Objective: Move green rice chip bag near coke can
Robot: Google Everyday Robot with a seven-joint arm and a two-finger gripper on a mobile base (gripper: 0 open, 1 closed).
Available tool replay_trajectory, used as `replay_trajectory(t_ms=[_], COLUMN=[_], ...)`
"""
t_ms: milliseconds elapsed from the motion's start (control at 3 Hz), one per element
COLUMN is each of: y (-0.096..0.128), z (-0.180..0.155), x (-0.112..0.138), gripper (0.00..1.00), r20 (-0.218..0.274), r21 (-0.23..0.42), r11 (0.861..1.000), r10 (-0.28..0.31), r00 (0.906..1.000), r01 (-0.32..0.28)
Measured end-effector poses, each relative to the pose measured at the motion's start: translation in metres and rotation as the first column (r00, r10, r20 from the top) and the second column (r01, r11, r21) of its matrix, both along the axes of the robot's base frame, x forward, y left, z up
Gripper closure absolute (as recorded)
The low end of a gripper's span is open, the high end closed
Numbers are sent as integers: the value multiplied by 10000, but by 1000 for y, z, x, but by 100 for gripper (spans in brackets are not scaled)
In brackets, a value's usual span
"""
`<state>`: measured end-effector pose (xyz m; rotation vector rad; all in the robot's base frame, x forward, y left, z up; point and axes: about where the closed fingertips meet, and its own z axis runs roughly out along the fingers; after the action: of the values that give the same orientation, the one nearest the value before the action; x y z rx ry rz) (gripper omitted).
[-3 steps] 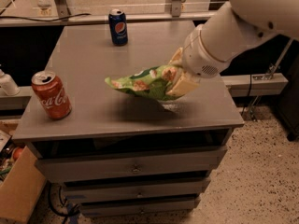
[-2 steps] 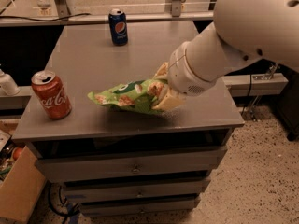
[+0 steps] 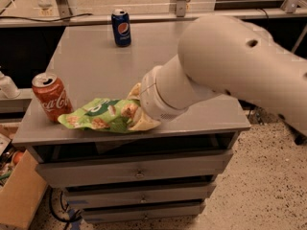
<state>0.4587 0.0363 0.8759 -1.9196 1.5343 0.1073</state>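
The green rice chip bag [image 3: 98, 115] hangs from my gripper [image 3: 135, 114] near the front left edge of the grey cabinet top [image 3: 144, 56]. Its left tip is just in front of the base of the red coke can [image 3: 51, 96], which stands upright at the front left corner. My gripper is shut on the bag's right end; my thick white arm [image 3: 225, 71] reaches in from the right and hides most of the fingers.
A dark blue Pepsi can [image 3: 121, 28] stands at the back of the top. Drawers [image 3: 139, 174] are below the front edge. A cardboard box [image 3: 19, 195] sits on the floor at the left. A rail and cables run behind the cabinet.
My arm has carried the bag leftward and toward the front edge, from the right middle of the top to beside the coke can. The cans have not moved.
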Motion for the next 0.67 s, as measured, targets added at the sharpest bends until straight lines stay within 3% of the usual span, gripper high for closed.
replay_trajectory(t_ms=[667], y=[43], z=[-20], x=[11], gripper=[100], r20=[595], r21=[-196], r11=[9979], r10=[631], r00=[9962], r01=[-620])
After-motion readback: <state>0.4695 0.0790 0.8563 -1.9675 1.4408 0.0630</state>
